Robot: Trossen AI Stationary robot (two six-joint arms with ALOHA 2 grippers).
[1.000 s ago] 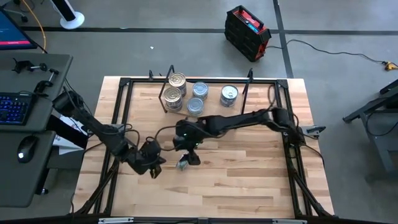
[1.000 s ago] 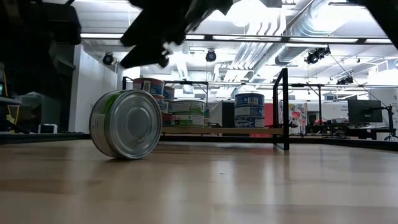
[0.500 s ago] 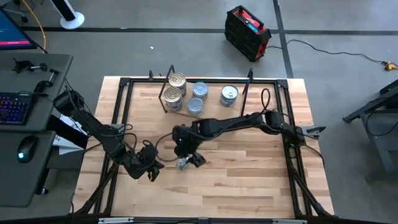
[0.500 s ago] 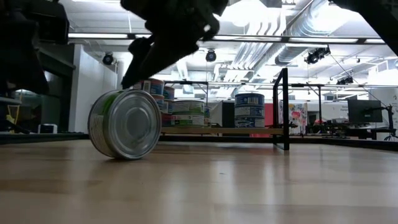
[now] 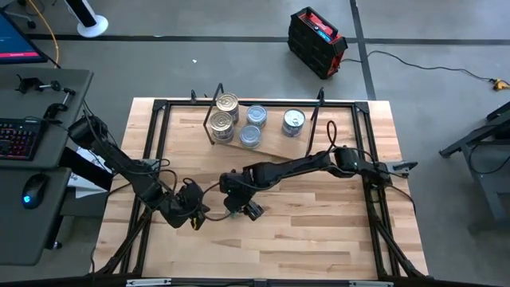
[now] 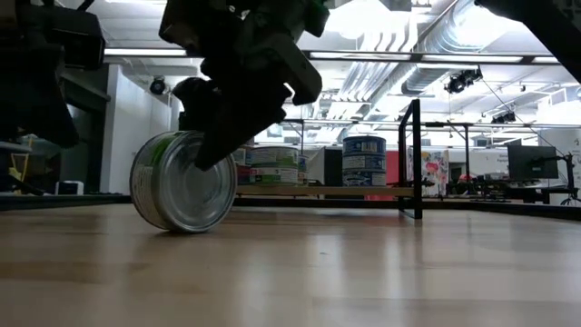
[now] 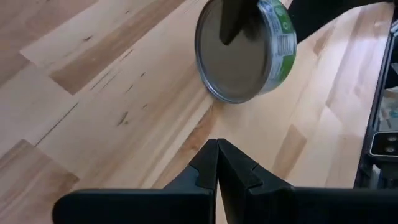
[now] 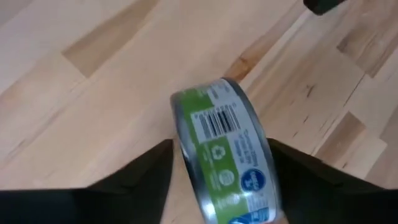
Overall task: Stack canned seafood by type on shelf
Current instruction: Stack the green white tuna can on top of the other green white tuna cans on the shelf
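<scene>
Now the right end effector [image 5: 236, 206] has come down from above the loose tin [image 8: 225, 152] to straddle it; a second ago it hung clear over the tin, and its fingers [image 8: 146, 171] now stand spread on either flat face, not yet pinching; a grasp looks imminent. That green-labelled tin stands on its edge on the tabletop [image 5: 319, 231], well apart from the shelf [image 5: 271, 147] at the far side, where more than five tins [image 5: 227, 104] already sit, some stacked. Close beside the tin waits the left end effector [image 7: 217, 163], fingers pressed together; it could crowd the lift.
</scene>
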